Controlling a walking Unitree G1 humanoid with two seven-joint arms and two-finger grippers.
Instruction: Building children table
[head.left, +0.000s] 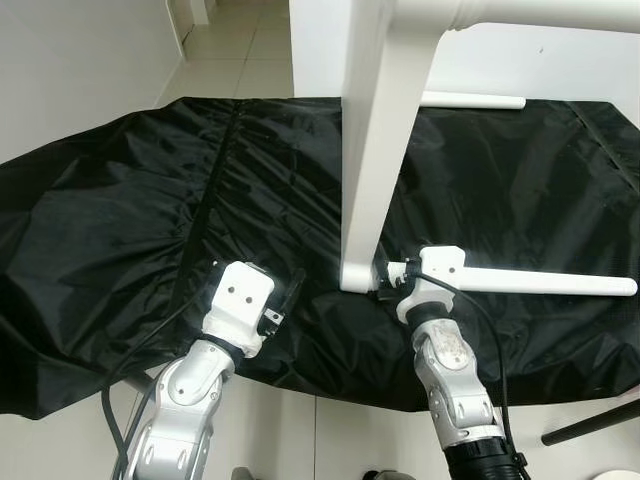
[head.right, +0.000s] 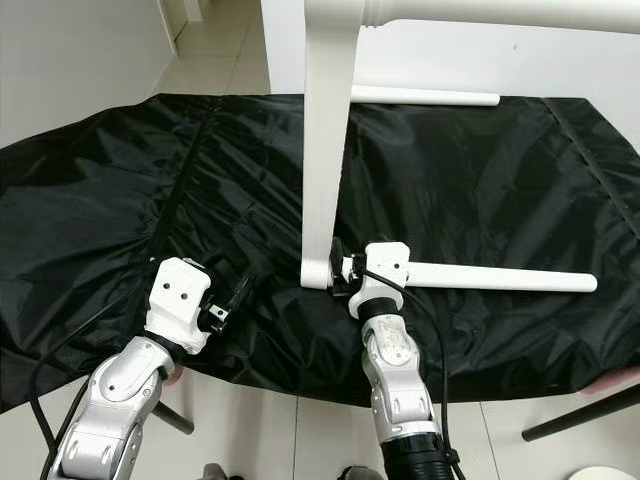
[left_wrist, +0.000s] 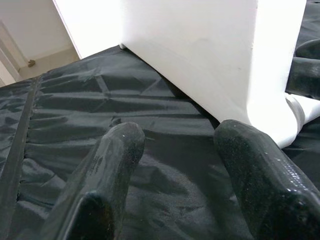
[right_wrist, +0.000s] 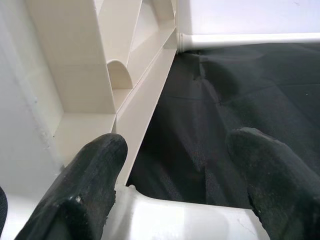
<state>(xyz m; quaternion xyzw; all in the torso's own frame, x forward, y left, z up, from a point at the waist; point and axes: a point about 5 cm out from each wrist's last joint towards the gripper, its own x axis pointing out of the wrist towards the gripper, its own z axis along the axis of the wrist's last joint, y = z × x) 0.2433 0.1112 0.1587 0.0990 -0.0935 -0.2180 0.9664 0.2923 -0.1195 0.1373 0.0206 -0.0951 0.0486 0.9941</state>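
A white children's table top (head.left: 385, 130) stands on its edge on a black cloth (head.left: 130, 200). White round legs stick out from it to the right: one low leg (head.left: 550, 282) lies along the cloth, and another leg (head.left: 475, 100) sits farther back. My right gripper (head.left: 386, 282) is open at the joint where the low leg meets the table's bottom corner, with the fingertips (right_wrist: 95, 165) just above the leg's base. My left gripper (head.left: 290, 292) hovers open over the cloth just left of that corner, and its fingers (left_wrist: 115, 155) hold nothing.
The black cloth covers a wide low surface, and its front edge hangs just before my arms. Pale tiled floor (head.left: 230, 60) runs beyond it and a white wall (head.left: 70, 70) stands at the left. A dark slanted bar (head.left: 590, 425) pokes in at the lower right.
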